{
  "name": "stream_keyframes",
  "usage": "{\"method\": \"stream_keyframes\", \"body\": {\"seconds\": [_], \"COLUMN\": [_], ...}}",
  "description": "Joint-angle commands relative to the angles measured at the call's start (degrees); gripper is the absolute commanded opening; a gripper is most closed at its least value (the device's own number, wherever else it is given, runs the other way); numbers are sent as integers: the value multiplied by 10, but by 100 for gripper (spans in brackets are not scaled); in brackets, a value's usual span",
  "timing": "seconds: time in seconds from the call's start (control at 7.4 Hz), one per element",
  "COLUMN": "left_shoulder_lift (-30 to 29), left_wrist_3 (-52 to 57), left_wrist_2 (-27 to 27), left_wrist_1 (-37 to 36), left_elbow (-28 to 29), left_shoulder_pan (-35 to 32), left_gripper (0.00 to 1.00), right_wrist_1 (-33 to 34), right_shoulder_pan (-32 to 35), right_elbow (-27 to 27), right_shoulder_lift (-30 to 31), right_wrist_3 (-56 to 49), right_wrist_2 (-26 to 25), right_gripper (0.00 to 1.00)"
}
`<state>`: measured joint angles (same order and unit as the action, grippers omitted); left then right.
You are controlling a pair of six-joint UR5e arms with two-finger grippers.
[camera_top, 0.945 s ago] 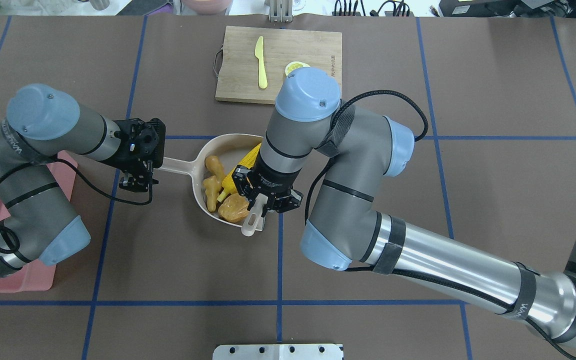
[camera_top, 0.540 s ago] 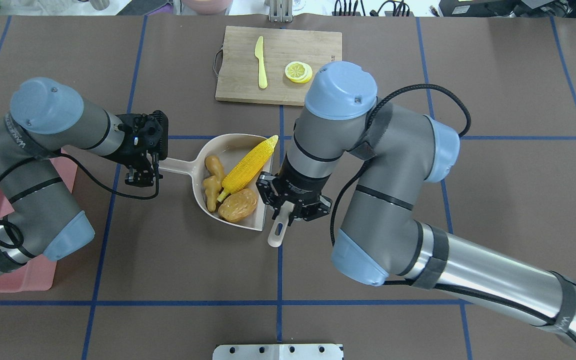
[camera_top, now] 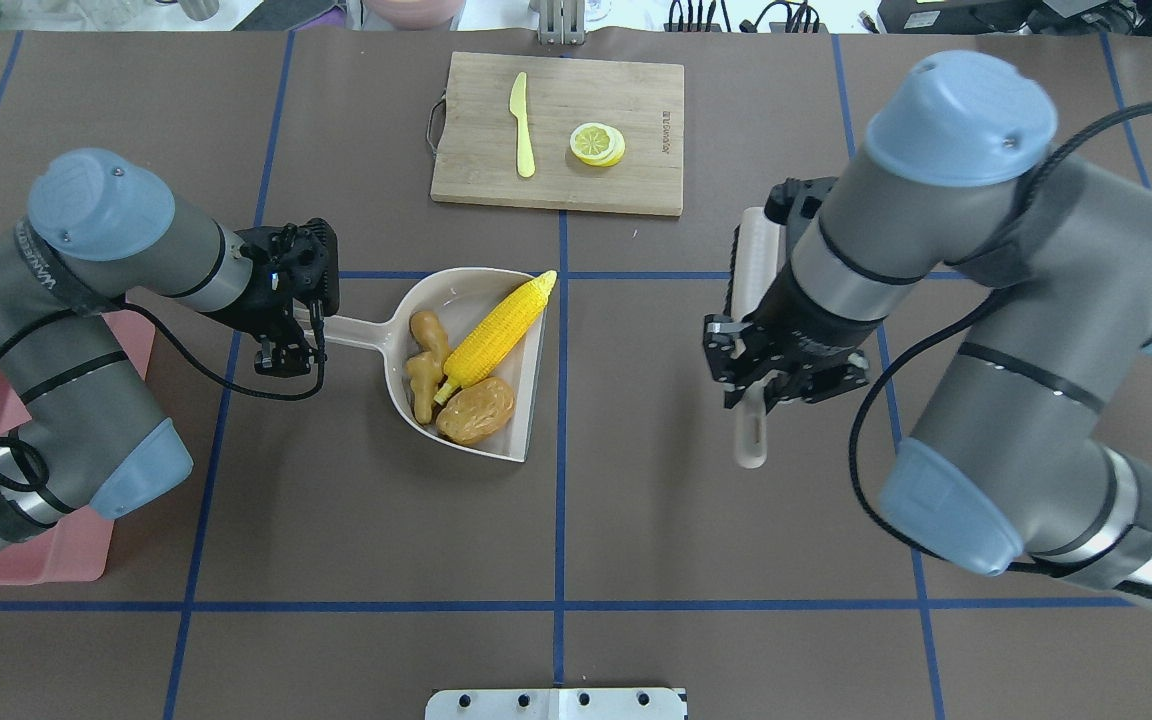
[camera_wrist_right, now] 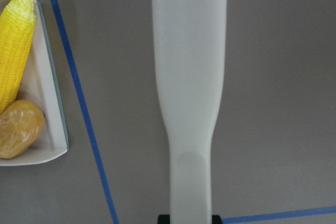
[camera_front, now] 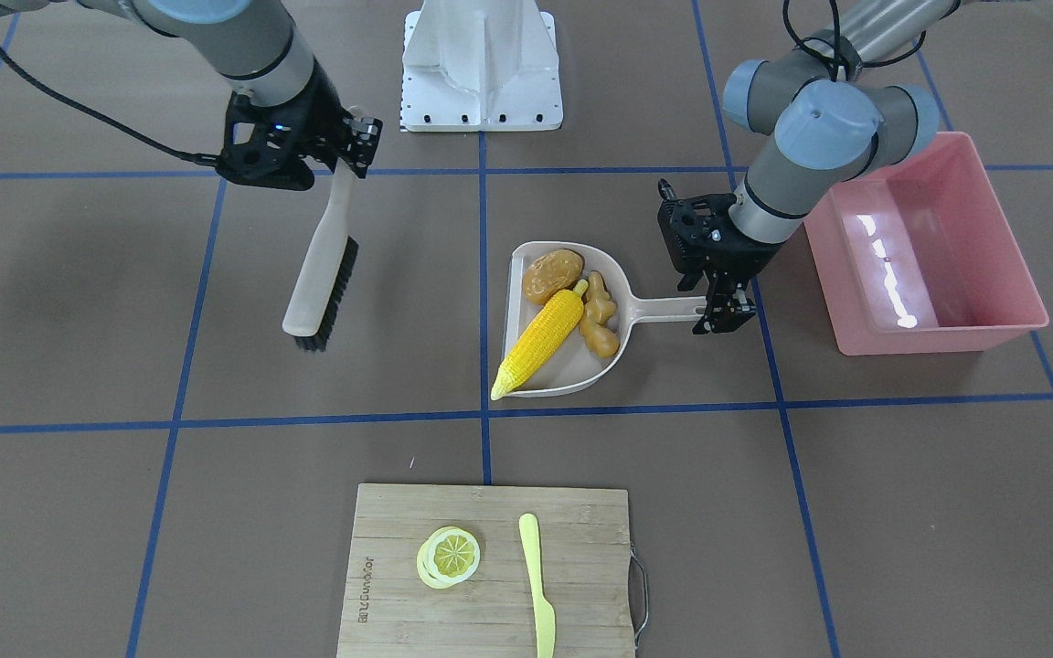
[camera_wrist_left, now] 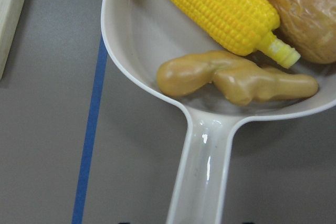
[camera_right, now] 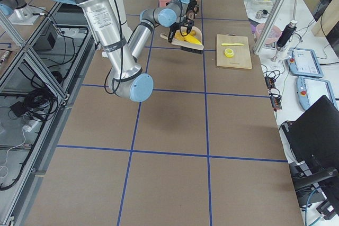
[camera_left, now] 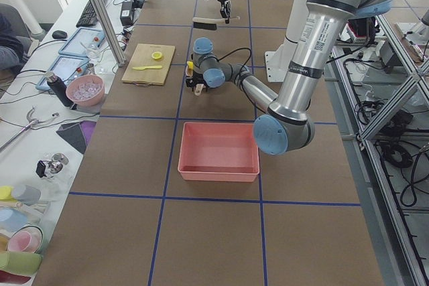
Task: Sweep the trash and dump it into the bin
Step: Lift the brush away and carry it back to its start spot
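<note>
Overhead exterior view, centre-left: left gripper (camera_top: 288,352) is closing around the dustpan (camera_top: 466,288) handle; corn cob (camera_top: 496,330), potato (camera_top: 476,410) and ginger root (camera_top: 424,368) loaded for dumping. Right gripper (camera_top: 761,395) grips the brush (camera_top: 750,250), held clear at right.

Corn (camera_front: 540,340), potato (camera_front: 552,275), ginger (camera_front: 600,322) in dustpan (camera_front: 574,373), L pincer (camera_front: 724,316) closing around handle; R pincer (camera_front: 345,146) holds brush (camera_front: 320,265).
</note>
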<state>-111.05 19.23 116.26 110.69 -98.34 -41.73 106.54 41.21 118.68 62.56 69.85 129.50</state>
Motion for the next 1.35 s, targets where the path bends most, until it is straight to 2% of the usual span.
{"method": "stream_keyframes", "body": {"seconds": [0.0,0.41,0.68,0.95,1.22], "left_shoulder_lift": [-3,-4,-4,-4,-4], "left_wrist_3": [-7,-7,-8,-8,-9], "left_wrist_2": [2,2,2,2,3], "left_wrist_1": [-6,-6,-7,-7,-6], "left_elbow": [0,0,-2,-4,-5], "left_shoulder_pan": [0,0,0,0,0], "left_gripper": [66,55,51,48,41], "right_wrist_1": [18,-3,-4,-32,-71], "right_shoulder_pan": [60,101,123,145,167], "right_elbow": [55,50,46,-13,-63], "right_shoulder_lift": [94,195,240,247,246], "right_wrist_3": [-153,-338,-417,-429,-377], "right_wrist_2": [0,-1,2,1,14], "right_gripper": [0,0,0,0,0]}}
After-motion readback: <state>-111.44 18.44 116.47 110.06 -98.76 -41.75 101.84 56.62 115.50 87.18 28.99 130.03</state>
